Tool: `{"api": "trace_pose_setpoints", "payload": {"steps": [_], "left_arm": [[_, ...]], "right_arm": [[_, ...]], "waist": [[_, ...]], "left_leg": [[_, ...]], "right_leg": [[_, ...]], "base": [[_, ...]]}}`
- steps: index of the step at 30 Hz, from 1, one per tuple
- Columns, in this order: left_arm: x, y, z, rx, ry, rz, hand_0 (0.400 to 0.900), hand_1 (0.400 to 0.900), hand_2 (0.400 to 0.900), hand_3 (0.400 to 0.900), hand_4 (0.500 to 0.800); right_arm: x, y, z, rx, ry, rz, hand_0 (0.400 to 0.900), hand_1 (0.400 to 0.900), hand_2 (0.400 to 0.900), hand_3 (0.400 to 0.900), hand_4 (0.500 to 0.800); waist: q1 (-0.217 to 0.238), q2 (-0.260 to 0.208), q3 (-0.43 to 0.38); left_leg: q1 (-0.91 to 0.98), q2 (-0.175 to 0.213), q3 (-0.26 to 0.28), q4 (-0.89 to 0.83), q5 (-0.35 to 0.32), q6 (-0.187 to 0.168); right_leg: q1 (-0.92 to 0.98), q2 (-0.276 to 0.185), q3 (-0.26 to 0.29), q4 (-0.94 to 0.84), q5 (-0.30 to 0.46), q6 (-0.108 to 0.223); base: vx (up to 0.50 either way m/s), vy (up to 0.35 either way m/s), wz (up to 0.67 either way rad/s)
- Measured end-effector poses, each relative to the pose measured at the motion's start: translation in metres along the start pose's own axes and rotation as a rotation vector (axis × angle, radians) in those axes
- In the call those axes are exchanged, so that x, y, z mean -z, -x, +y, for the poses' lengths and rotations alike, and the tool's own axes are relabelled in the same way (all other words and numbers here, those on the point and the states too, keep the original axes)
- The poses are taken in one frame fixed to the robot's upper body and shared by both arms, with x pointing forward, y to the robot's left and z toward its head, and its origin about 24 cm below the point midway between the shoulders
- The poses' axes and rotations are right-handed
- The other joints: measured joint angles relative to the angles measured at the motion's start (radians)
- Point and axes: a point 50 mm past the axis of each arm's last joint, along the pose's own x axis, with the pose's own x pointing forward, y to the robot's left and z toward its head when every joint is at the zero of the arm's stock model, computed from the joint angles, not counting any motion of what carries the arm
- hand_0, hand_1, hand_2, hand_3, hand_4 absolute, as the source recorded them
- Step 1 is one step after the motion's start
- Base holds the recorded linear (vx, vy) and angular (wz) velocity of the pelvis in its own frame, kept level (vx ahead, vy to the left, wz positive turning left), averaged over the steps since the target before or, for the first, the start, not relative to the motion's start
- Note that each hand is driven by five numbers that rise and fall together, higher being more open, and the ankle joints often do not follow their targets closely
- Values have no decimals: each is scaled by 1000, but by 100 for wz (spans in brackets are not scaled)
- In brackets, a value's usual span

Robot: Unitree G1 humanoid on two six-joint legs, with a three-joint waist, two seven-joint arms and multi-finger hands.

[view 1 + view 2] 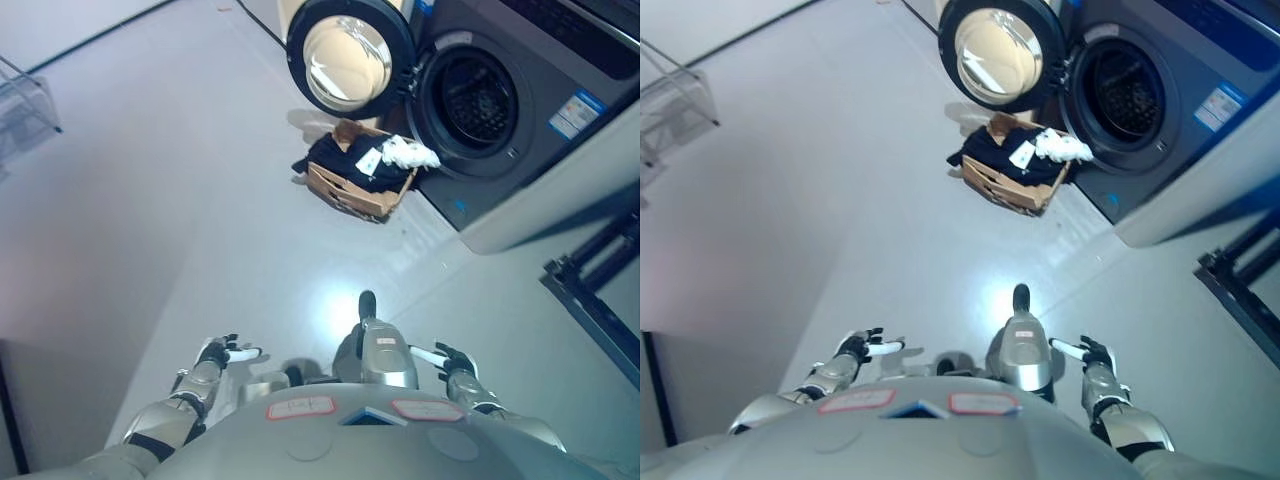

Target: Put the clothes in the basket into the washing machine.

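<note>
A brown cardboard basket (pixel 352 192) stands on the floor in front of the washing machine (pixel 510 120). It holds dark clothes (pixel 345 160) and a white garment (pixel 410 153) at its right end. The machine's round door (pixel 348 58) is swung wide to the left, and the dark drum (pixel 476 100) shows. My left hand (pixel 222 353) and right hand (pixel 447 358) are low in the view, far from the basket. Both are open and hold nothing.
A clear plastic bin (pixel 25 105) sits at the far left. A black metal frame (pixel 598 285) stands at the right, beside the machine. Pale grey floor (pixel 180 200) stretches between me and the basket.
</note>
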Motion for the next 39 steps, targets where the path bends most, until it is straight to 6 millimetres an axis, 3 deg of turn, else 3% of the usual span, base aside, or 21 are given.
{"api": "trace_pose_setpoints", "payload": {"steps": [3, 4, 6, 7, 8, 11, 14, 16, 19, 22, 26, 27, 28, 29, 30, 32, 34, 35, 36, 37, 39], "left_arm": [[-9, -1, -2, -1, 17, -20, 900, 900, 900, 900, 800], [-10, -2, 0, -3, 15, -20, 900, 900, 900, 900, 800], [-21, -3, 0, -6, 28, -55, 900, 900, 900, 900, 800], [-31, -4, 3, -11, 37, -85, 900, 900, 900, 900, 800], [-33, -5, 4, -12, 46, -91, 900, 900, 900, 900, 800], [-37, -5, 6, -14, 45, -104, 900, 900, 900, 900, 800], [-44, -5, 11, -27, 67, -127, 900, 900, 900, 900, 800], [-46, -5, 13, -34, 77, -141, 900, 900, 900, 900, 800], [-40, -5, 14, -40, 79, -121, 900, 900, 900, 900, 800], [-39, -5, 15, -46, 98, -120, 900, 900, 900, 900, 800], [-24, -4, 19, -56, 91, -74, 900, 900, 900, 900, 800], [-17, -3, 20, -60, 89, -52, 900, 900, 900, 900, 800], [-15, -3, 23, -67, 84, -47, 900, 900, 900, 900, 800], [-7, -2, 25, -69, 78, -21, 900, 900, 900, 900, 800], [-10, -3, 27, -73, 70, -29, 900, 900, 900, 900, 800], [-18, -4, 29, -71, 45, -48, 900, 900, 900, 900, 800], [-37, -6, 32, -74, 28, -107, 900, 900, 900, 900, 800], [-54, -6, 35, -76, 13, -156, 900, 900, 900, 900, 800], [-63, -7, 35, -74, 7, -180, 900, 900, 900, 900, 800], [-65, -7, 37, -77, 8, -184, 900, 900, 900, 900, 800], [-72, -6, 42, -94, 4, -202, 900, 900, 900, 900, 800]], "right_arm": [[-30, -2, 4, -20, -16, -100, 900, 900, 900, 900, 800], [-34, -2, 7, -30, -19, -123, 900, 900, 900, 900, 800], [-47, -2, 9, -40, -22, -170, 900, 900, 900, 900, 800], [-44, -2, 12, -44, -18, -159, 900, 900, 900, 900, 800], [-46, -1, 15, -52, -21, -163, 900, 900, 900, 900, 800], [-51, -2, 16, -50, -6, -170, 900, 900, 900, 900, 800], [-51, -3, 13, -34, -28, -157, 900, 900, 900, 900, 800], [-52, -3, 11, -30, -19, -158, 900, 900, 900, 900, 800], [-58, -3, 9, -26, -16, -175, 900, 900, 900, 900, 800], [-57, -3, 10, -29, -8, -168, 900, 900, 900, 900, 800], [-48, -3, 13, -42, 12, -149, 900, 900, 900, 900, 800], [-43, -2, 14, -47, 18, -134, 900, 900, 900, 900, 800], [-39, -2, 16, -60, 24, -121, 900, 900, 900, 900, 800], [-36, -1, 20, -75, 21, -116, 900, 900, 900, 900, 800], [-32, 0, 22, -84, 20, -110, 900, 900, 900, 900, 800], [-37, 0, 26, -111, 15, -128, 900, 900, 900, 900, 800], [-40, 0, 28, -131, 18, -137, 900, 900, 900, 900, 800], [-52, 0, 30, -145, 23, -166, 900, 900, 900, 900, 800], [-60, 0, 29, -144, 34, -188, 900, 900, 900, 900, 800], [-63, -1, 27, -143, 54, -199, 900, 900, 900, 900, 800], [-70, 0, 29, -150, 93, -224, 900, 900, 900, 900, 800]], "waist": [[1, -23, -3], [4, -40, -11], [19, -66, -16], [39, -90, -6], [57, -116, 8], [85, -144, 34], [97, -139, 63], [125, -114, 67], [141, -63, 70], [193, -60, 76], [199, -85, -2], [195, -104, -14], [196, -126, -28], [197, -139, -36], [189, -151, -49], [152, -144, -39], [153, -128, -20], [152, -102, 14], [142, -66, 44], [136, -42, 57], [137, -34, 62]], "left_leg": [[-51, 29, -39, 195, -16, -38], [-92, 27, -59, 297, -19, -49], [-210, 36, -80, 528, 18, -92], [-258, 35, -76, 651, 73, -107], [-300, 31, -81, 746, 154, -109], [-438, -1, -76, 891, 137, -68], [-541, -8, 10, 716, 124, -38], [-552, -8, 13, 470, 134, -51], [-516, 1, 2, 4, 228, -88], [-538, 9, 0, -49, 269, -86], [-502, -7, 11, -31, 275, -53], [-477, -27, 17, -37, 341, 5], [-452, -45, 34, -29, 372, 32], [-419, -57, 31, -30, 394, 58], [-391, -76, 27, -32, 361, 61], [-355, -108, -7, -25, 329, 88], [-327, -133, -28, 2, 287, 111], [-297, -136, -67, 14, 254, 135], [-272, -126, -104, 17, 244, 135], [-259, -118, -103, 20, 257, 119], [-244, -124, -133, 26, 218, 127]], "right_leg": [[61, 47, -1, -27, -29, -29], [78, 41, -1, -42, -42, -44], [100, 72, -18, -38, -74, -87], [111, 68, -11, -35, -83, -100], [132, 73, 2, -36, -95, -120], [178, 80, 11, -45, -124, -167], [228, 90, 14, -83, -133, -174], [264, 122, 43, -118, -136, -174], [313, 175, 81, -134, -169, -181], [381, 201, 160, -130, -215, -187], [451, 180, 249, -128, -310, -142], [472, 156, 260, -117, -336, -104], [467, 141, 258, -54, -363, -85], [430, 129, 228, 70, -404, -42], [403, 119, 217, 168, -410, -14], [224, 95, 179, 646, -390, 60], [104, 66, 169, 853, -372, 78], [59, 65, 150, 909, -371, 77], [34, 53, 115, 921, -374, 72], [18, 37, 80, 888, -370, 78], [-4, -26, 26, 713, -375, 62]], "base": [[253, -321, 1], [158, -363, 4], [155, -361, -5], [191, -304, -16], [209, -240, -16], [245, -139, -16], [354, -38, -36], [494, 35, -56], [517, 24, -71], [467, 76, -74], [518, 154, -47], [434, 158, -12], [414, 153, 6], [254, 161, 20], [254, 161, 20], [167, 158, 21], [363, 195, 56], [317, 103, 48], [325, -22, 50], [304, -95, 53], [316, -147, 54]]}}
